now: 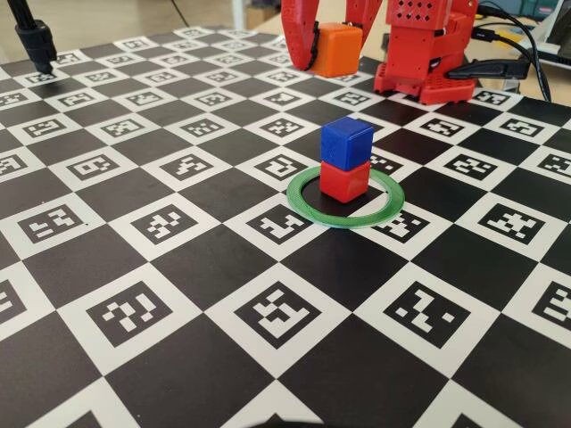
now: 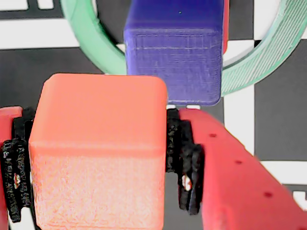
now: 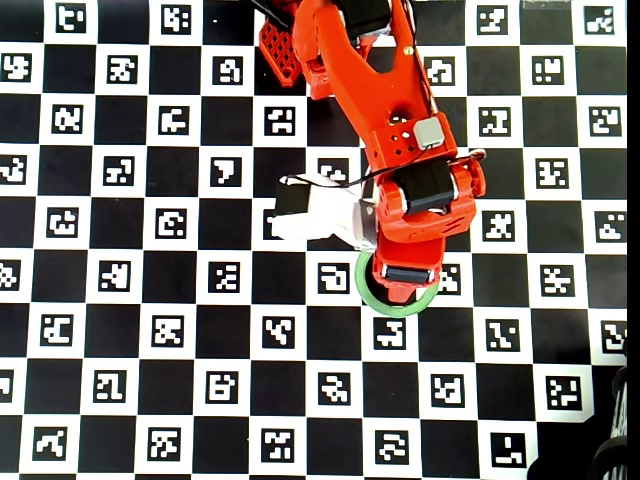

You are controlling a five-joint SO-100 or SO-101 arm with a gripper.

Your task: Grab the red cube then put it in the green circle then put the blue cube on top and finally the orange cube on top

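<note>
Overhead, arm [image 3: 400, 150] seemingly hides blue cube [image 1: 346, 140]

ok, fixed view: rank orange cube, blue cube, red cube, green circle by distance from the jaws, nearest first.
1. orange cube: held between the jaws of the gripper, at the top of the view.
2. blue cube: top of the stack, lower in the view.
3. red cube: under the blue cube, inside the ring.
4. green circle: flat on the board around the red cube; too close to the red cube to separate.
</note>
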